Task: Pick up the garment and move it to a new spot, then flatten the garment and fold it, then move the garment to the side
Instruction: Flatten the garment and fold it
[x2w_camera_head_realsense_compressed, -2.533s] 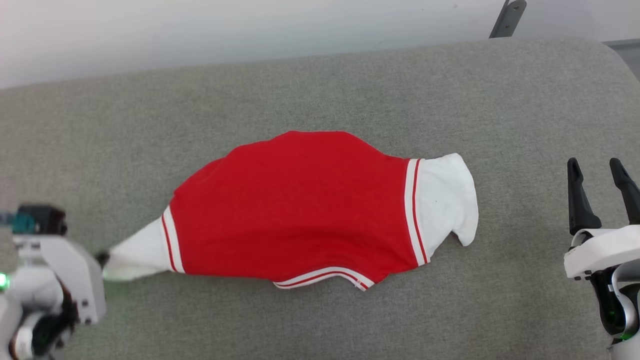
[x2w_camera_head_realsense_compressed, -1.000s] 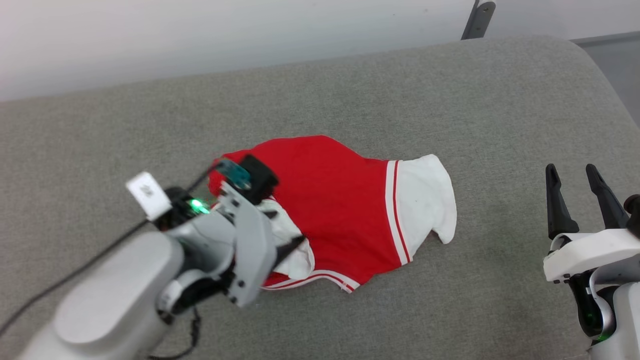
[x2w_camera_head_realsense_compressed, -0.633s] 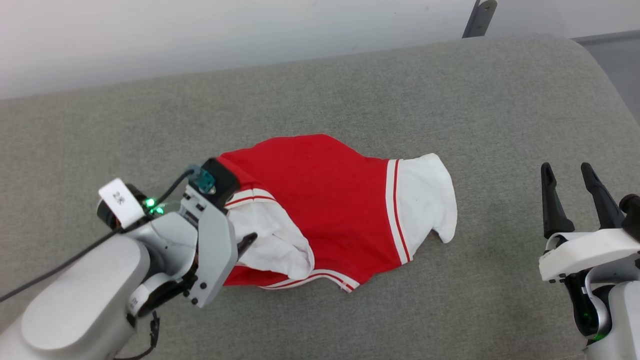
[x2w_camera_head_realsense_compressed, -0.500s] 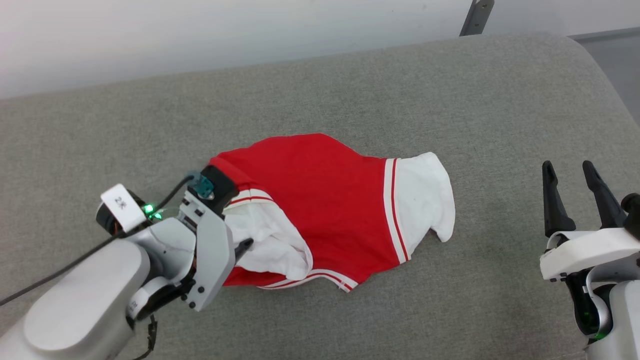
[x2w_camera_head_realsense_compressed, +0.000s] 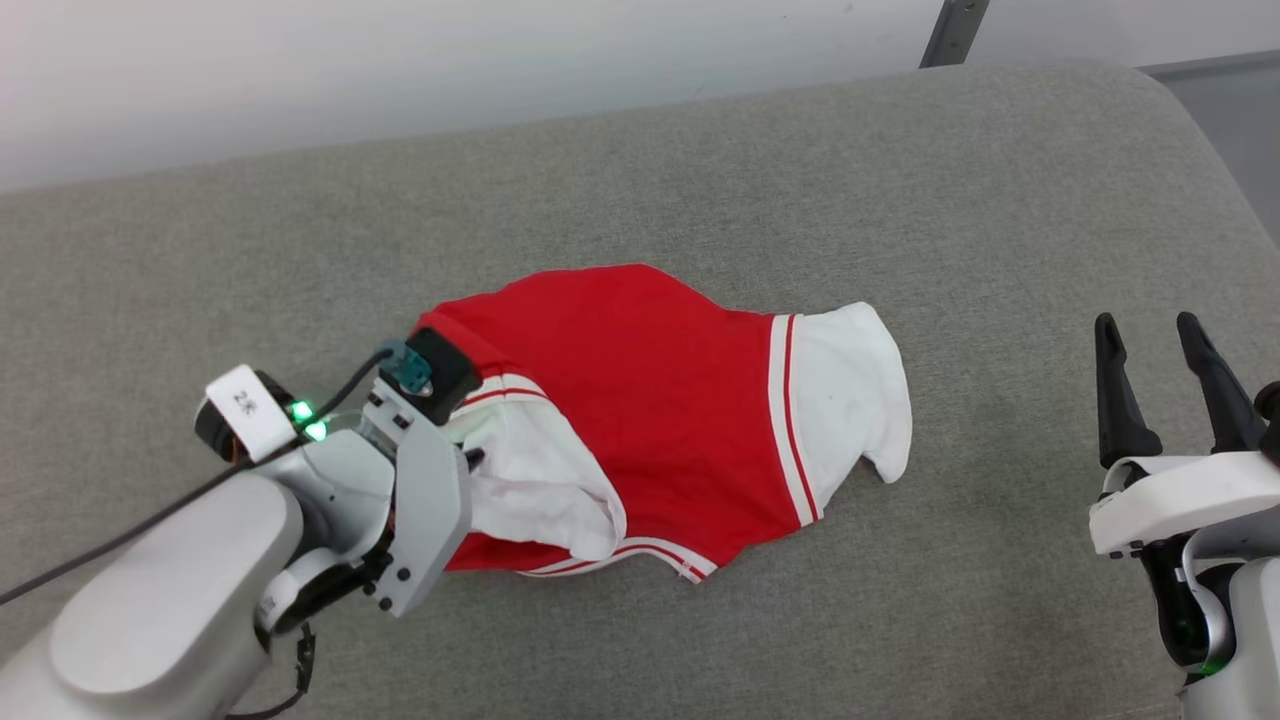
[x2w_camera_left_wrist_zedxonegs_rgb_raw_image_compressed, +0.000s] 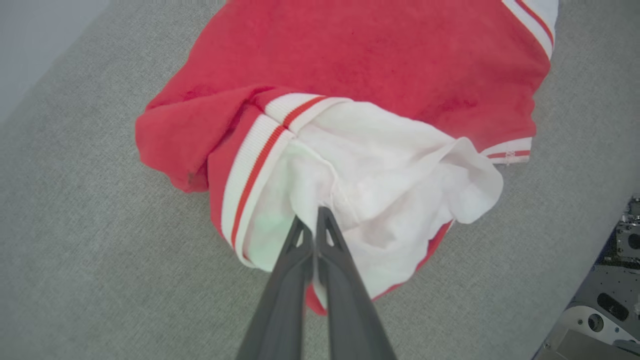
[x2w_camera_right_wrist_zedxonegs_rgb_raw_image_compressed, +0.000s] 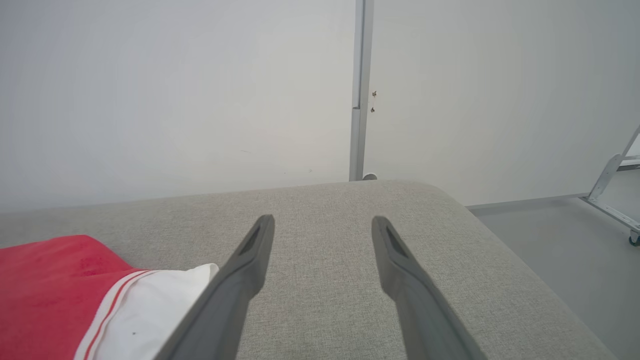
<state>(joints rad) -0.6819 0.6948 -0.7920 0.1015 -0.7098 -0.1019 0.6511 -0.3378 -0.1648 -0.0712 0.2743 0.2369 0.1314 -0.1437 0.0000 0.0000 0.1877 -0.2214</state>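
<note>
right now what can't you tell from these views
- Whether the left gripper pinches cloth: left wrist view, its shut fingers hide the contact with the sleeve.
- Part of the garment under the folded sleeve: head view, the sleeve covers it.
- Its underside: head view, it lies against the cushion.
- Most of the garment: right wrist view, cut off by the left edge.

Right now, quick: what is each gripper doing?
Left gripper: shut, tips against the white sleeve of the garment; whether cloth is pinched cannot be told.
Right gripper: open, holding nothing, clear of the garment.
</note>
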